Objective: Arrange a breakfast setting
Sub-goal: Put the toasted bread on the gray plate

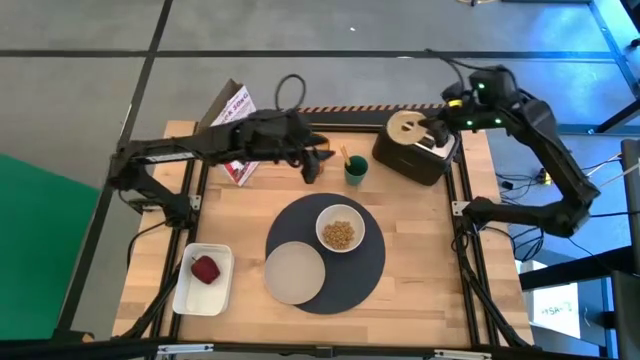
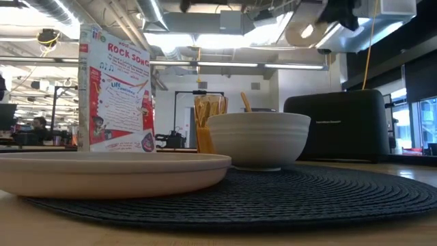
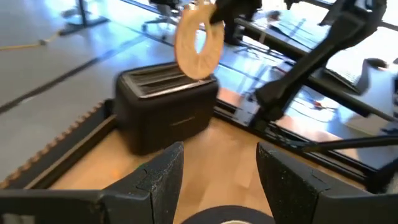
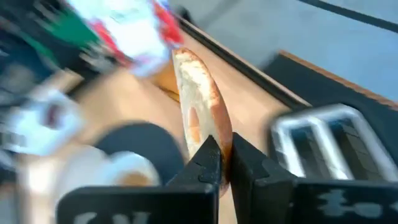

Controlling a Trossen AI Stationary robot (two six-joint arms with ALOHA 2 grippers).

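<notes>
A round dark grey mat lies mid-table. On it rest a white bowl of cereal and a flat white plate. Behind the mat stands the green tumbler, with an orange-handled spoon in it. My left gripper is open and empty just left of the tumbler. My right gripper is shut on a tan bagel half above the black toaster. My right gripper pinches the bagel half between its two fingers, one on each flat face, at the rim. The fingers slant down from the table's right. The bagel half stands on edge, lifted clear above the toaster's slots.
A white tray with a red item sits at the near left. A printed box stands at the far left. Bare wood shows to the right of the mat and in front of the toaster.
</notes>
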